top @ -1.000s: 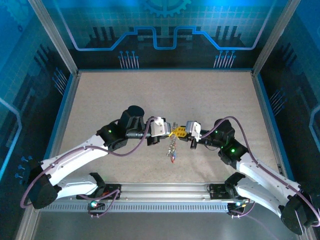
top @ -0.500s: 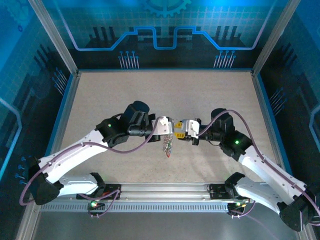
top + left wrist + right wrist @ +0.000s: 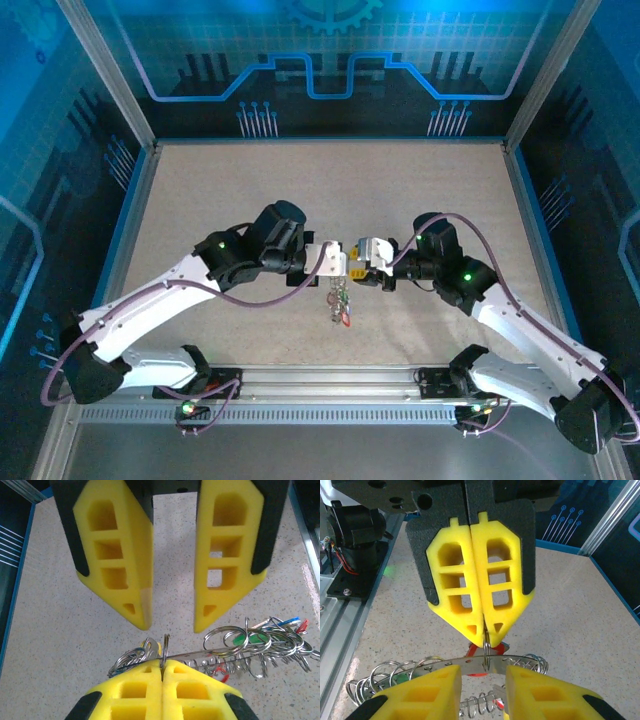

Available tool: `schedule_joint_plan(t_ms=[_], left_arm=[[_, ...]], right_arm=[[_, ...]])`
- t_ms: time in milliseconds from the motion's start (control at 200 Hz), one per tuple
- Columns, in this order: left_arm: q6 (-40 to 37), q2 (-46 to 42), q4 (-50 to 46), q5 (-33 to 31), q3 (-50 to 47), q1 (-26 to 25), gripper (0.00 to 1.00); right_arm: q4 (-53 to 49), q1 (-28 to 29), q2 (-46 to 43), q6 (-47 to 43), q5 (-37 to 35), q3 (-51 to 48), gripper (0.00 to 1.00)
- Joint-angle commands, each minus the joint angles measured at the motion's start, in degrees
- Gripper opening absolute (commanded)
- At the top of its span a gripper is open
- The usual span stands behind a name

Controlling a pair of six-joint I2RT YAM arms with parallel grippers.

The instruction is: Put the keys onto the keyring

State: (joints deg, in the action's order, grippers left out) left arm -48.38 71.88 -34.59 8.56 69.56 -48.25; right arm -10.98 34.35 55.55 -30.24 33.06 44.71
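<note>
Over the table's (image 3: 200, 200) near-middle, the right gripper (image 3: 482, 672) has just spread its fingers while the left gripper (image 3: 162, 667) stays clamped on a split ring (image 3: 165, 647) threaded on the keyring (image 3: 445, 664) beside the keys (image 3: 270, 640), suggesting one threading is done.

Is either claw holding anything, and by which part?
The left claw pinches the keyring by one small ring on it; the right claw is open, holding nothing.

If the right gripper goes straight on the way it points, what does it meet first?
Probably the small metal ring standing upright in the shut left gripper, directly ahead of the open right gripper; the left gripper itself sits just behind it. Depth is unclear.
</note>
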Motion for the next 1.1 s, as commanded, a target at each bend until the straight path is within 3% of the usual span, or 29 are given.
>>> schedule_joint_plan(t_ms=[0,370,485,665,805,845,955,1096], left_arm=[[0.7,0.6,0.3,0.4,3.1,-0.4,0.00],[1.5,0.5,1.8,3.6,2.8,-0.4,0.00],[1.5,0.3,2.0,4.5,2.4,-0.4,0.00],[2.1,0.9,2.0,5.0,2.1,-0.4,0.00],[2.6,1.2,2.2,5.3,2.1,-0.4,0.00],[2.9,1.3,2.5,5.3,2.0,-0.4,0.00],[3.8,0.4,4.2,4.3,0.9,-0.2,0.20],[4.9,-2.0,6.2,4.8,-2.0,0.8,0.23]], right_arm=[[1.1,0.1,0.7,1.3,1.7,-0.3,0.29],[5.0,1.7,0.8,1.9,-0.9,-2.5,0.25],[6.8,2.1,0.0,2.2,-1.7,-3.5,0.16],[8.9,2.5,-1.6,2.4,-2.3,-4.7,0.15],[9.5,2.6,-1.9,2.3,-2.1,-5.2,0.00],[10.1,2.6,-2.1,2.4,-1.9,-5.6,0.00],[13.6,2.6,-3.2,4.0,-2.0,-7.4,0.00],[21.3,2.5,-5.8,7.0,-2.4,-11.5,0.00]])
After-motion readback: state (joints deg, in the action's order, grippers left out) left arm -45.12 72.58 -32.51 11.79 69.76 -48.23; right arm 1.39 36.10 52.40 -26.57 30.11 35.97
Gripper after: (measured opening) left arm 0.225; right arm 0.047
